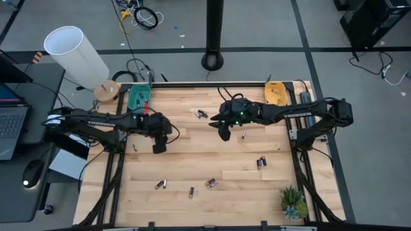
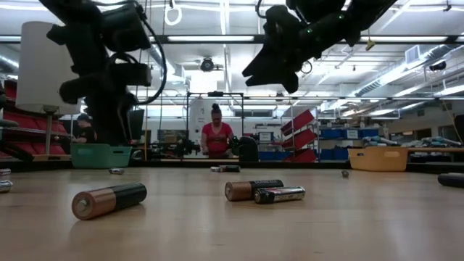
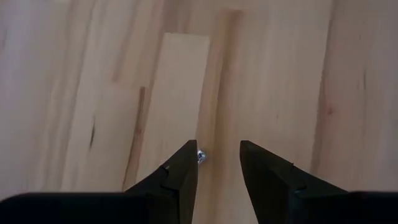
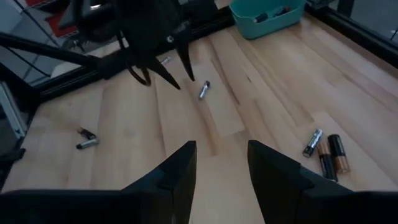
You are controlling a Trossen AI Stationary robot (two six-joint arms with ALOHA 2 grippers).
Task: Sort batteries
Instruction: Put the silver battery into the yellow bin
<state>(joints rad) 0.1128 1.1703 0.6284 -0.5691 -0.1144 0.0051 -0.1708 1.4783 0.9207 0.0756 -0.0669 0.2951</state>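
Observation:
Batteries lie scattered on the wooden table: three together (image 1: 201,114) at the far middle, one cell (image 1: 243,135), a pair (image 1: 261,162), and several near the front (image 1: 191,191). My left gripper (image 1: 159,146) points down, open, low over the table's left half. A small silvery battery (image 4: 204,90) lies just beside its fingers, and its tip (image 3: 201,155) shows next to one finger. Another cell (image 1: 135,147) lies to the gripper's left. My right gripper (image 4: 221,146) hangs open above the table's middle (image 1: 223,135), with nothing between its fingers.
A teal tray (image 1: 140,97) holding some cells stands at the far left corner, an orange tray (image 1: 276,93) at the far right. A small plant (image 1: 292,202) sits at the near right corner. A person (image 2: 216,134) stands in the room beyond the table.

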